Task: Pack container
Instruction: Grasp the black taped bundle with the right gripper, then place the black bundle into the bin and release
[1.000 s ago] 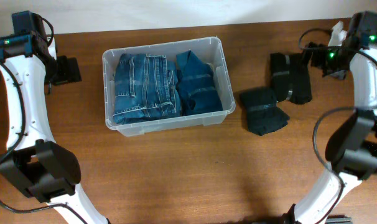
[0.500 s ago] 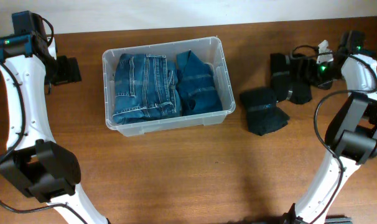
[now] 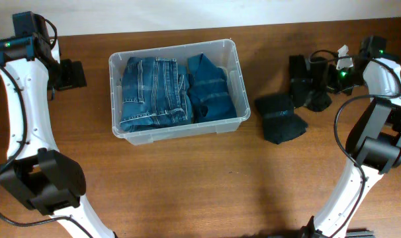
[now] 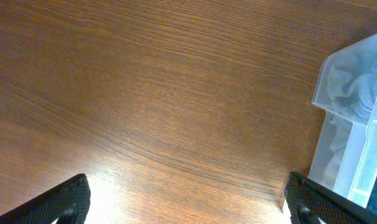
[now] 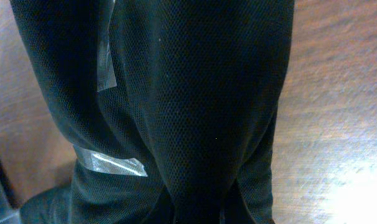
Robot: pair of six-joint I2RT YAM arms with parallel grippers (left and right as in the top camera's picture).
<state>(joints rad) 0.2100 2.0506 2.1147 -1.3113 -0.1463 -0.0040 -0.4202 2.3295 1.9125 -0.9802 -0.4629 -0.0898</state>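
Overhead: my right gripper (image 3: 321, 79) is down on a folded black mesh garment (image 3: 304, 84). The large clear plastic rectangular container (image 3: 180, 134) stands well off to its left, with folded blue denim jeans (image 3: 154, 92) inside. A second folded black garment (image 3: 280, 119) lies near the gripper on the container side.

Left wrist: my left gripper (image 4: 190, 200) gapes wide over the brown wooden table (image 4: 145, 93), holding nothing, with the container's corner (image 4: 350, 130) to its right.

Right wrist: black mesh fills the frame, so I cannot tell whether the jaws have closed.

I judge this to be the pick-up step. Next comes a firm pinch, a lift, then a carry over the rim.
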